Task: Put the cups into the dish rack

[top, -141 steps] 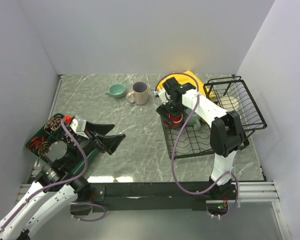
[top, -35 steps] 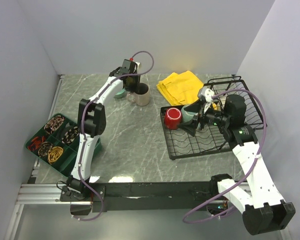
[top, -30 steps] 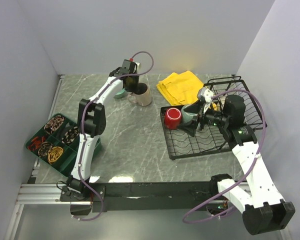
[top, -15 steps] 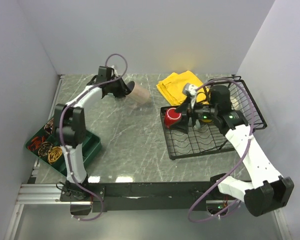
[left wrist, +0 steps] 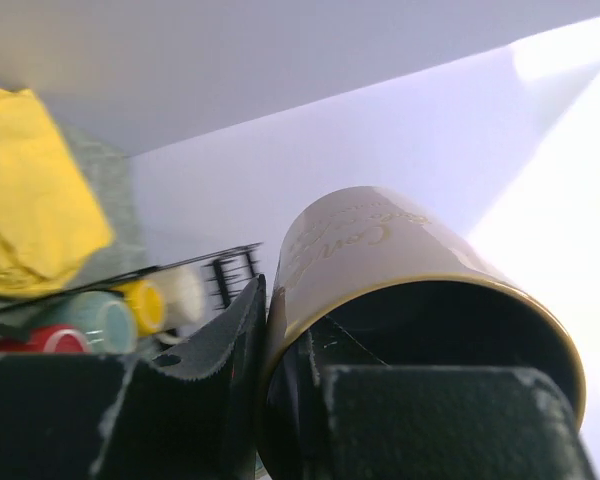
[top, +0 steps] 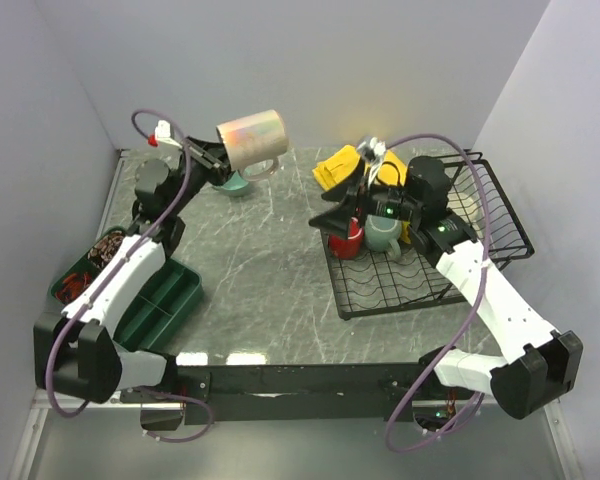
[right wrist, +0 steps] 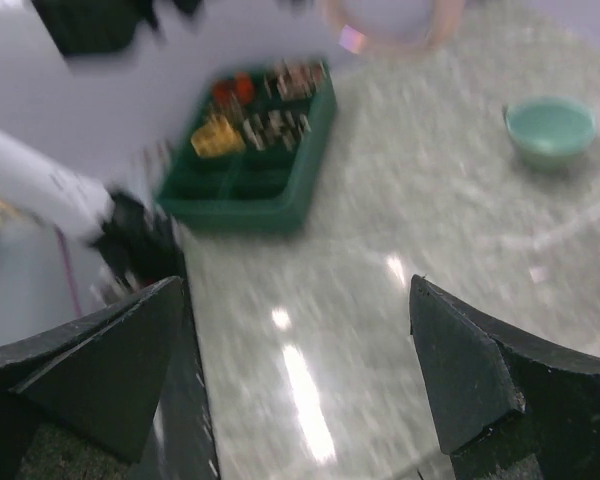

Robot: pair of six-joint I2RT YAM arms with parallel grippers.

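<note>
My left gripper (top: 217, 159) is shut on the rim of the beige-pink mug (top: 252, 138), holding it tipped on its side high above the table's far left. In the left wrist view one finger (left wrist: 215, 375) presses the mug (left wrist: 380, 250) from outside and the other sits inside. The small teal cup (top: 234, 184) stands on the table below it. A red mug (top: 348, 240) and a grey-teal mug (top: 385, 236) sit in the black dish rack (top: 400, 287). My right gripper (top: 334, 214) hangs open and empty over the rack's left edge.
A yellow cloth (top: 337, 166) lies behind the rack. The dark green compartment tray (top: 155, 296) sits at the near left, also seen as the green tray (right wrist: 248, 165) in the right wrist view, with the teal cup (right wrist: 550, 130) far right. Walls close in on three sides.
The left arm has lifted the beige-pink mug off the table and swung it up. The right arm has reached out of the rack toward the left, still open.
</note>
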